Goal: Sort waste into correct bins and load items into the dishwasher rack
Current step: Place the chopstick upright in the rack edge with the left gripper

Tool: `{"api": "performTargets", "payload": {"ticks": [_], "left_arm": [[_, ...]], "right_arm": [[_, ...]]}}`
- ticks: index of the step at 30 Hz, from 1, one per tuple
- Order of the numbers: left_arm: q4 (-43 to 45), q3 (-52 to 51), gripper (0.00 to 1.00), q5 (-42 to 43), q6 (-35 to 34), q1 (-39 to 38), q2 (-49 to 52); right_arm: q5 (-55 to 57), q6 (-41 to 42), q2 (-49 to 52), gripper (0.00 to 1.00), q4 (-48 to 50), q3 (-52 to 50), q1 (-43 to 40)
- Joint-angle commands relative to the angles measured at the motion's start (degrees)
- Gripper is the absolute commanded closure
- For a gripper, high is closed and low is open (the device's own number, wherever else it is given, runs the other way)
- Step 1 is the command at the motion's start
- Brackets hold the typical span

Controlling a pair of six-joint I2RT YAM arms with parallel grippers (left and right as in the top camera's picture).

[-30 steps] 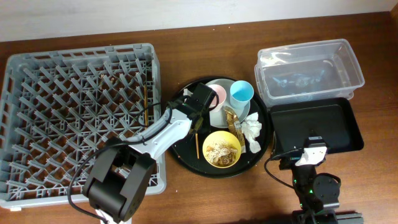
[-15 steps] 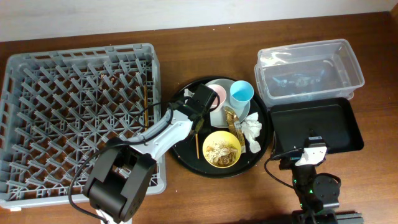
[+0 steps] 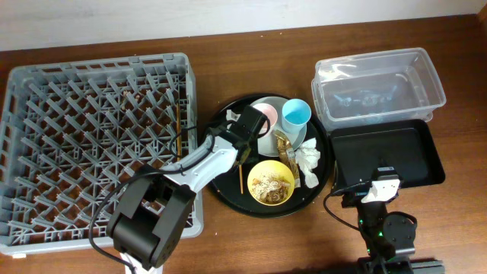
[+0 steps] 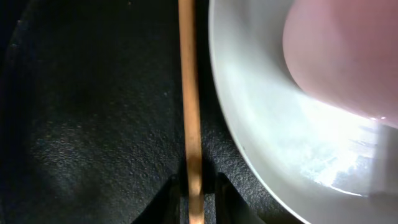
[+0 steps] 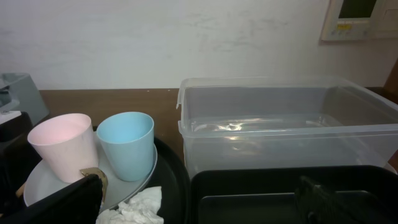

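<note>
My left gripper is low over the round black tray and shut on a wooden chopstick that lies beside the white plate; the chopstick points toward the table's front. A pink cup and a light-blue cup stand on the plate. A gold-brown wrapper and a white napkin lie in front of them. A yellow bowl holds rice scraps. A second chopstick lies in the grey rack. My right gripper is open and empty at the black bin's front edge.
The round black tray sits between the rack and the bins. The clear tub stands at the back right, with the black rectangular tray in front of it. The right wrist view shows both cups, the tub and the napkin.
My left gripper has shifted slightly along the chopstick toward the front of the tray. The chopstick still lies on the tray. The right arm has not moved.
</note>
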Motion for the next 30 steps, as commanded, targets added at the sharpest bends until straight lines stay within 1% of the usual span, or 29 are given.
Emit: {"api": "performTargets", "payload": {"ticks": [1,2,6,8,11,12,15,17,18,19,23,30], "left_arm": [[-0.22,-1.09,0.96,0.07,-0.37,-0.15,3.28],[-0.35,-0.81,0.99,0.02,-0.35,-0.15,3.06],[-3.63,2.19,0.99,-0.79,-0.35,0.92,-1.05],[-9.4,6.29,0.99,-3.23,0.37,2.43,-7.04],[-17.22,10.45,0.99,-3.19,6.25,5.46,-14.84],[-18.34,10.6,0.99,-3.17,7.08,6.56,-16.35],[-23.63,10.6,1.0,-2.93,10.62,13.07,-20.87],[-26.4,10.19,0.99,-1.6,13.44,16.41,-20.48],[-26.58,9.7,0.99,0.94,16.35,17.25,-19.69],[-26.58,9.35,1.0,1.62,17.57,17.44,-18.93],[-26.49,8.41,1.0,-1.03,17.22,17.84,-13.97],[-26.4,8.26,0.99,-1.05,16.87,18.64,-8.15]], "right_arm": [[0.09,-0.02,-0.33,0.01,-0.37,-0.31,0.17],[0.09,-0.02,-0.33,0.01,-0.37,-0.31,0.17],[0.09,-0.02,-0.33,0.01,-0.37,-0.31,0.17],[0.09,-0.02,-0.33,0.01,-0.37,-0.31,0.17],[0.09,-0.02,-0.33,0.01,-0.37,-0.31,0.17],[0.09,-0.02,-0.33,0.02,-0.37,-0.31,0.17],[0.09,-0.02,-0.33,0.01,-0.37,-0.31,0.17],[0.09,-0.02,-0.33,0.01,-0.37,-0.31,0.17],[0.09,-0.02,-0.33,0.01,-0.37,-0.31,0.17],[0.09,-0.02,-0.33,0.01,-0.37,-0.31,0.17],[0.09,-0.02,-0.33,0.01,-0.37,-0.31,0.17],[0.09,-0.02,-0.33,0.01,-0.37,-0.31,0.17]]}}
